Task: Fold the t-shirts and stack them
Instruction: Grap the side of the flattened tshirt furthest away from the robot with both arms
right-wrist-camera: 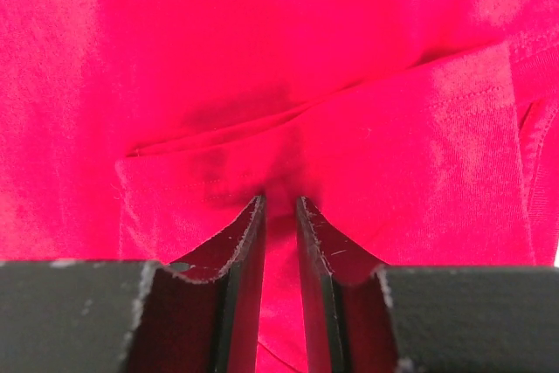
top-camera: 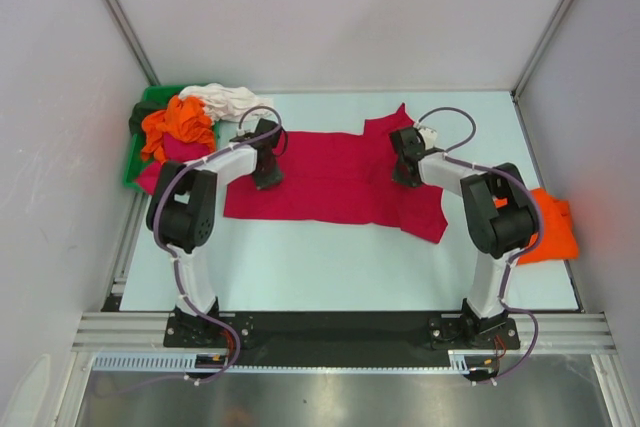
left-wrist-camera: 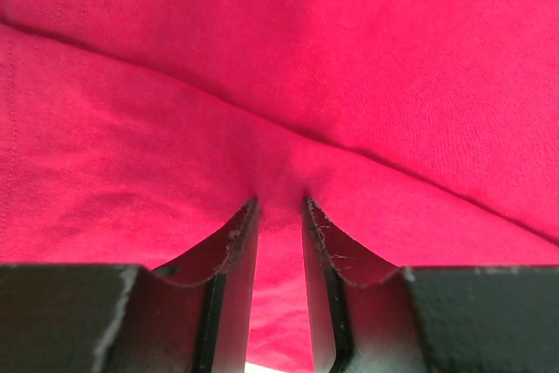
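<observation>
T-shirt [top-camera: 340, 182] edges: left tool [left-wrist-camera: 279, 205], right tool [right-wrist-camera: 279, 202]

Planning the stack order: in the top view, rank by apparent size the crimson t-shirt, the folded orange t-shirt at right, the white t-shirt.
1. crimson t-shirt, clearly largest.
2-3. folded orange t-shirt, partly behind the right arm, and bunched white t-shirt look alike; unranked.

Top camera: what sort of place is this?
Probably a lab robot cell: white panel walls on metal framing, left arm and right arm bolted at a table edge, red shirt spread out.
</observation>
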`<state>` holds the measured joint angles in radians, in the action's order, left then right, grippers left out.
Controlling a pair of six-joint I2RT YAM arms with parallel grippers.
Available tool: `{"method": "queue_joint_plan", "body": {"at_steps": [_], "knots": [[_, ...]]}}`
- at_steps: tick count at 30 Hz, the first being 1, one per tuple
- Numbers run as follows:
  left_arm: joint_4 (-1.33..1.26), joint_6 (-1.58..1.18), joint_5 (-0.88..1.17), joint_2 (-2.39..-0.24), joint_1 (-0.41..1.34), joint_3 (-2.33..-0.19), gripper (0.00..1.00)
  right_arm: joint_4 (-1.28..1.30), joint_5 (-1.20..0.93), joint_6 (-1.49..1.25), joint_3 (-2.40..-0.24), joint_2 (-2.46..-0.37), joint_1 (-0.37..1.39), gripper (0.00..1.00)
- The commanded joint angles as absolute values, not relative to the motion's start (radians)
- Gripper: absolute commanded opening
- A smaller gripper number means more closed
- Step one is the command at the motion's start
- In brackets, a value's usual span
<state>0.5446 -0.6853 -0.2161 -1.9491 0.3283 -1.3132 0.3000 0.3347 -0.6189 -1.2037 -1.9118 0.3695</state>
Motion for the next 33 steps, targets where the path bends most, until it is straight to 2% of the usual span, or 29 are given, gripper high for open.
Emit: {"method": "queue_joint_plan", "body": {"at_steps": [1, 16, 20, 33], "knots": [[0.532, -0.712, -0.186, -1.945, 0.324, -1.249, 0.32, 0.325, 0.336, -0.676, -1.112, -1.907, 0.374, 0.26], [0.535, -0.739, -0.143, -1.818, 0.394, -1.023, 0.31, 0.420, 0.342, -0.788, -0.894, -1.747, 0.500, 0.26], [0.555, -0.741, -0.152, -1.725, 0.423, -0.957, 0.31, 0.452, 0.354, -0.824, -0.821, -1.663, 0.523, 0.26], [0.611, -0.768, -0.178, -1.496, 0.436, -0.743, 0.32, 0.581, 0.405, -0.804, -0.701, -1.439, 0.416, 0.28]]}}
